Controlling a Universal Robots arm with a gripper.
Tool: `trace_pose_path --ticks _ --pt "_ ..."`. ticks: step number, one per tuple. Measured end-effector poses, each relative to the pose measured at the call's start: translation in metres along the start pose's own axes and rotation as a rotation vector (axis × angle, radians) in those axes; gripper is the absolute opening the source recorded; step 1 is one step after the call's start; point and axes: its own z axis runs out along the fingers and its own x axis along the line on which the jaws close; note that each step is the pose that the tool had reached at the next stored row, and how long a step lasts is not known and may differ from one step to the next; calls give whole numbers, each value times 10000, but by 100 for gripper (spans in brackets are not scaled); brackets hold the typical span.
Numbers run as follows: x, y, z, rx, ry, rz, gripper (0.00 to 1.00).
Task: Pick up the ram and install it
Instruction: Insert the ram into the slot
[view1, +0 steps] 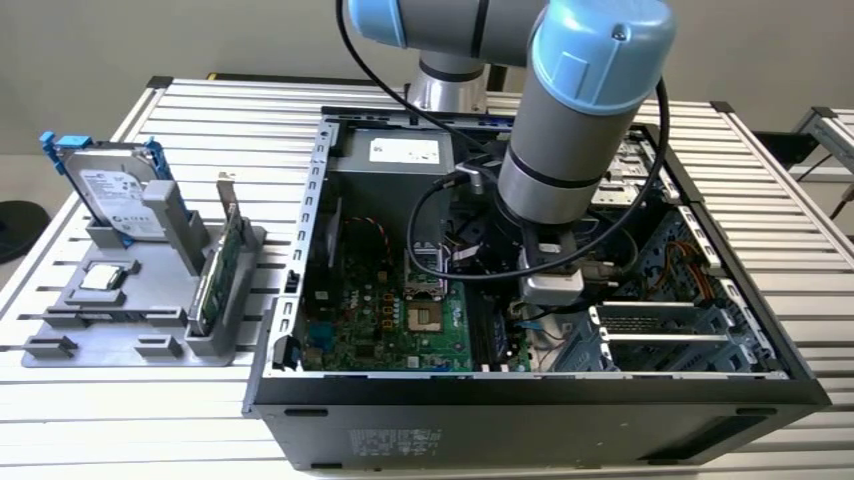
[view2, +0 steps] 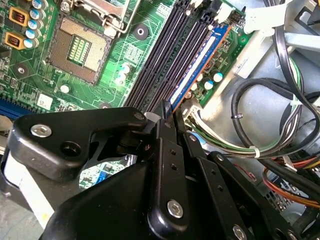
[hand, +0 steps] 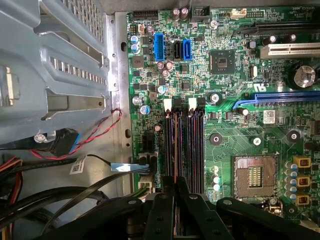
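Observation:
The ram (view2: 200, 62) is a thin blue stick standing on edge in the outermost memory slot of the green motherboard (view1: 387, 320), beside several empty black slots. In the first wrist view the ram (hand: 175, 145) shows edge-on as a thin line running up from between the fingertips. My gripper (view2: 171, 111) is shut on the middle of the ram, its black fingers (hand: 167, 187) pinched close together. In the exterior view the gripper (view1: 545, 312) reaches down into the open computer case (view1: 534, 395), right of the board's middle.
An empty CPU socket (hand: 255, 175) lies beside the slots. Black cable bundles (view2: 260, 100) and a metal drive cage (hand: 50, 75) crowd the other side. On the exterior view's left, a grey tray (view1: 80, 335) holds a hard drive (view1: 114, 190) and a green card (view1: 220, 265).

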Motion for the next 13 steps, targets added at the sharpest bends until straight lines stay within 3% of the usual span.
trace_pose_path --ticks 13 --pt "-3 0 5 0 0 0 0"
